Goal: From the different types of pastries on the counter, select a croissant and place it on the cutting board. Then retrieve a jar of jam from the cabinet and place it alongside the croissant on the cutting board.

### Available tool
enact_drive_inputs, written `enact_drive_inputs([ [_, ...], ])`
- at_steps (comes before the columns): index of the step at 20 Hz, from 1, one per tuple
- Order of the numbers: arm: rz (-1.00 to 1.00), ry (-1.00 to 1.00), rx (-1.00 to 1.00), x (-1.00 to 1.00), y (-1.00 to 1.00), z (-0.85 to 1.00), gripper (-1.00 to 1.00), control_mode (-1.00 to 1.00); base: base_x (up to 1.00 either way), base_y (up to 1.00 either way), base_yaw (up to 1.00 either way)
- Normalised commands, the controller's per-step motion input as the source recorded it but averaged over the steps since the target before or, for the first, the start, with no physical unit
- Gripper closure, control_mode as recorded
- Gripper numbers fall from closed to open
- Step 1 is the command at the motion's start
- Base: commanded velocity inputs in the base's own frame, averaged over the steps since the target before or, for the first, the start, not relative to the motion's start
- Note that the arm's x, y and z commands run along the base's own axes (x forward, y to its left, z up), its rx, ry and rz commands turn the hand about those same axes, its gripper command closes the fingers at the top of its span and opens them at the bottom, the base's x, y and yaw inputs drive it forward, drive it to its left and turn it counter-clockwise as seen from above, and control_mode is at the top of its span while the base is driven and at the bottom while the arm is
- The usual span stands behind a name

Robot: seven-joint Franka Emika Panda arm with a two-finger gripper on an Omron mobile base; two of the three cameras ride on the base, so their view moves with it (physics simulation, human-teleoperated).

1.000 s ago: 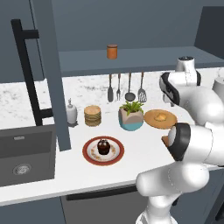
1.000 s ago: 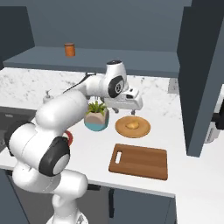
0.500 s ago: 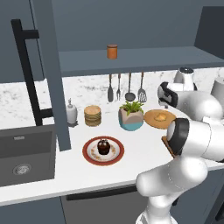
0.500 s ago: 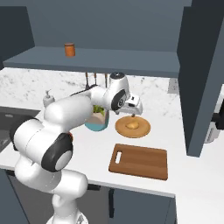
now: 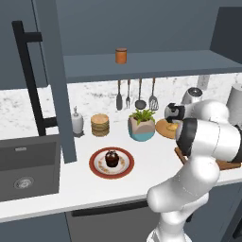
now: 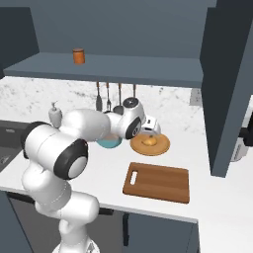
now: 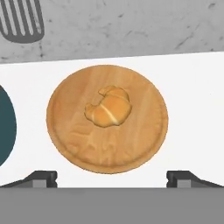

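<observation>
Croissant (image 7: 108,111) is sitting a bit off-centre on the round wooden plate (image 7: 140,144), on the counter (image 6: 197,148) just behind the cutting board (image 6: 157,181), which has nothing on it yet. The gripper (image 7: 111,178) hangs above the plate with its fingertips (image 7: 41,176) spread wide and nothing between them. My guess is this thing is super light and flaky, so it'll squash or crumble under a hard pinch. I'd close gently across the fat middle hump, not the thin curled ends, since those look like they'd snap or slip out. Jam jar (image 5: 121,55) is up on the cabinet shelf (image 5: 156,64) for later.
</observation>
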Motion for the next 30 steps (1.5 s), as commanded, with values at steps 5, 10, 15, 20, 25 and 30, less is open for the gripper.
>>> enact_drive_inputs([
  [5, -0.06, 0.07, 0.0, 0.58, -0.18, -0.03, -1.0, -1.0, 0.0, 0.0, 0.0],
  [10, -0.07, 0.04, -0.05, 0.42, -0.38, -0.54, -1.0, -1.0, 0.0, 0.0, 0.0],
  [15, -0.01, -0.07, 0.0, 0.35, -0.2, -0.61, -1.0, -1.0, 0.0, 0.0, 0.0],
  [20, 0.0, -0.03, 0.02, 0.08, -0.06, -0.1, -1.0, -1.0, 0.0, 0.0, 0.0],
  [25, 0.0, -0.03, 0.03, 0.12, -0.01, -0.09, -1.0, -1.0, 0.0, 0.0, 0.0],
  [30, 0.0, -0.03, 0.09, 0.39, 0.0, 0.0, -1.0, -1.0, 0.0, 0.0, 0.0],
])
